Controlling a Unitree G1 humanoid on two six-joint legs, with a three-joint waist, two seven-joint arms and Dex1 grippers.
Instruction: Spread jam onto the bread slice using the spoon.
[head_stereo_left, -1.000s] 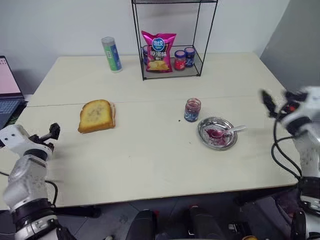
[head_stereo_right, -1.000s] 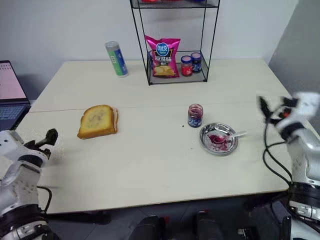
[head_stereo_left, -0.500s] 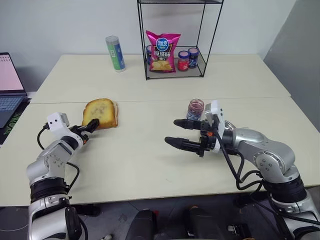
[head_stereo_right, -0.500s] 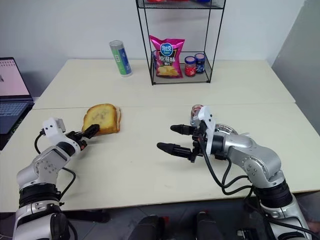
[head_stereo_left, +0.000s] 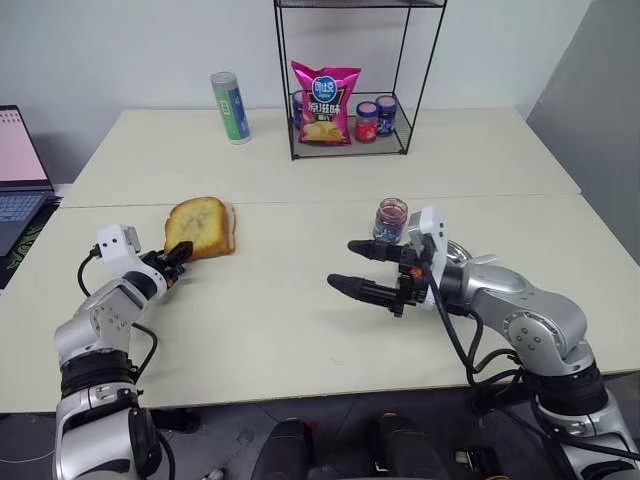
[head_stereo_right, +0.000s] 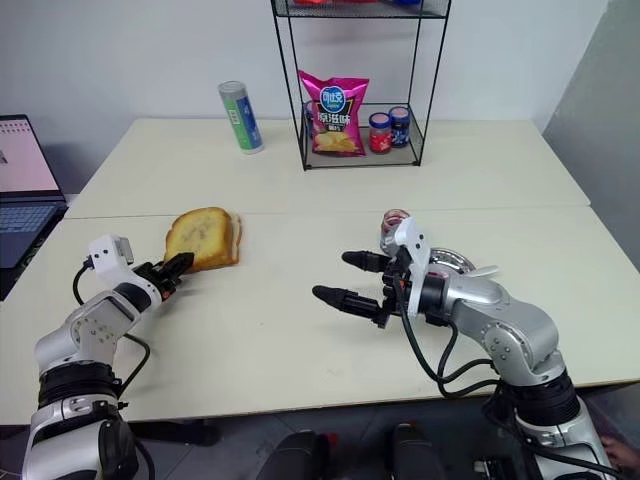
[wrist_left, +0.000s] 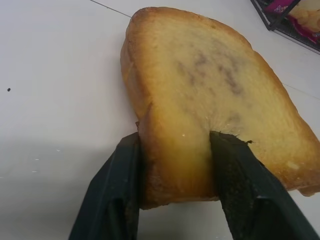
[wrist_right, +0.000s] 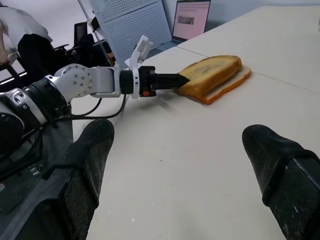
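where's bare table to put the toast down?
Bare: the stretch of table between the toast, pinched by the left gripper, and the open right gripper. Also behind the toast, toward the can. Crowded: around the jar and dish.

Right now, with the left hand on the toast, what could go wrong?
1. The left hand pinches only a corner of the toast; soft bread may tear or slip if lifted.
2. A thinner slice lies underneath and could drag along.
3. The open right hand hangs near the jam jar; swinging back could tip it.
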